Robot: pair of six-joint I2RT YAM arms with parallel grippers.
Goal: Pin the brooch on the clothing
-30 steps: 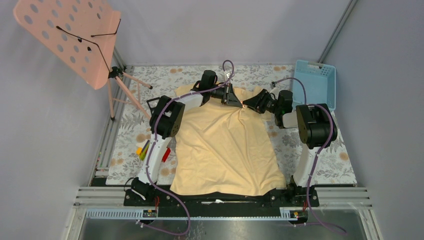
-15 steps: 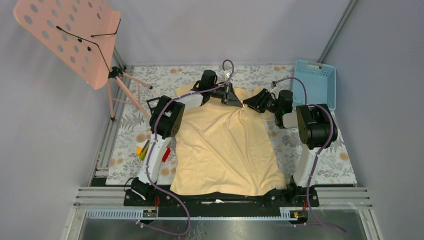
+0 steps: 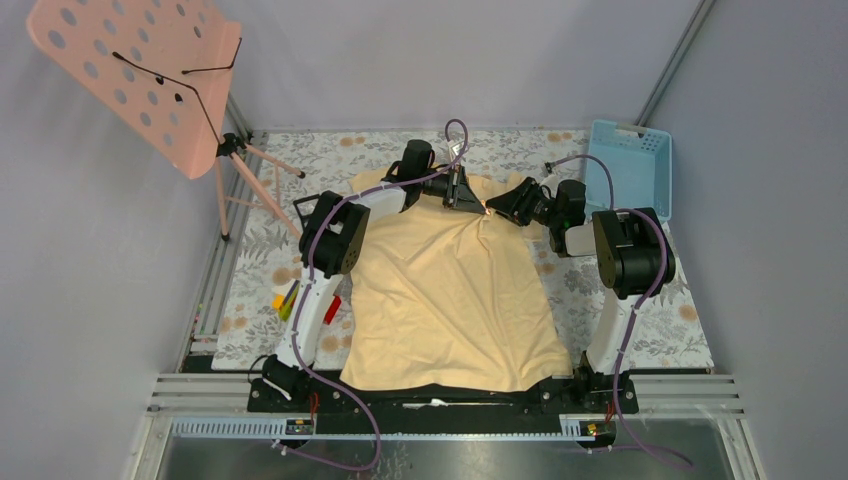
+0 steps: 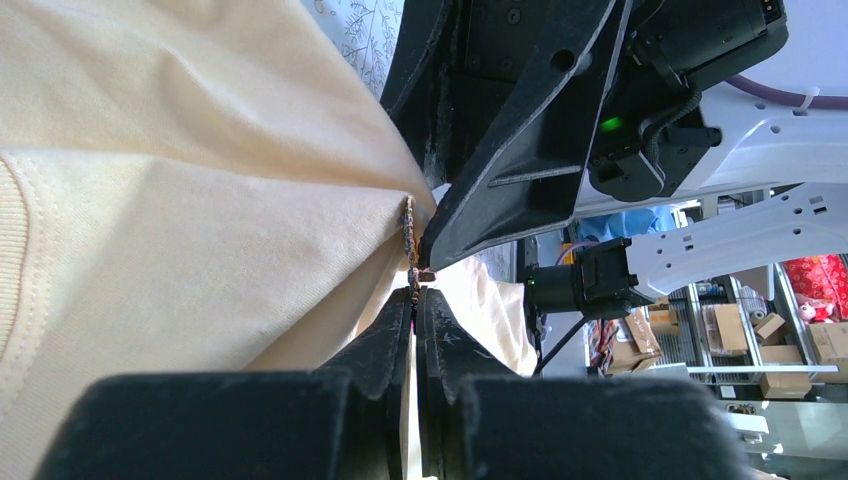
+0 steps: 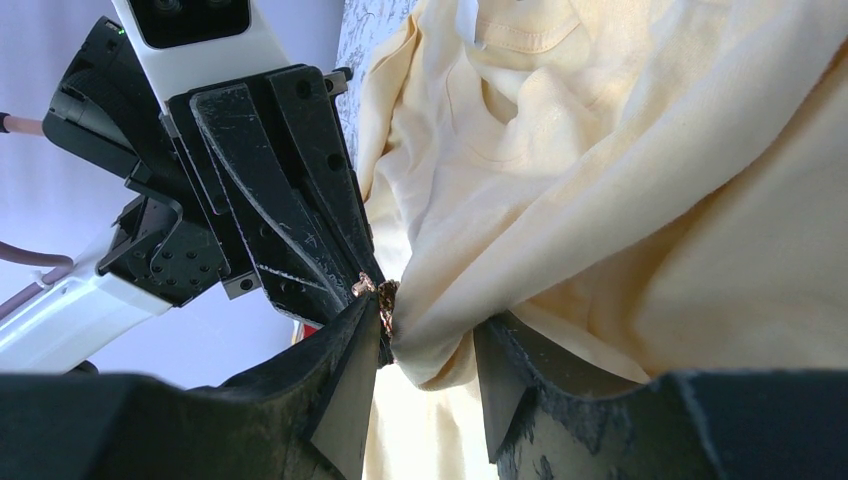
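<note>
The pale yellow T-shirt (image 3: 450, 290) lies flat on the table, its fabric puckered up near the right shoulder where both grippers meet. My left gripper (image 3: 470, 197) comes from the collar side. In the left wrist view it (image 4: 415, 292) is shut on the small coppery brooch (image 4: 408, 235), held edge-on against a raised fold of the shirt (image 4: 200, 200). My right gripper (image 3: 497, 208) comes from the right. In the right wrist view it (image 5: 430, 315) grips that fold of the shirt (image 5: 440, 340), with the brooch (image 5: 384, 293) wedged between its left finger (image 5: 345, 360) and the cloth.
A blue basket (image 3: 630, 165) stands at the back right. A pink perforated music stand (image 3: 140, 75) stands at the back left. A red toy with coloured sticks (image 3: 287, 298) lies left of the shirt beside the left arm. A floral cloth (image 3: 650, 320) covers the table.
</note>
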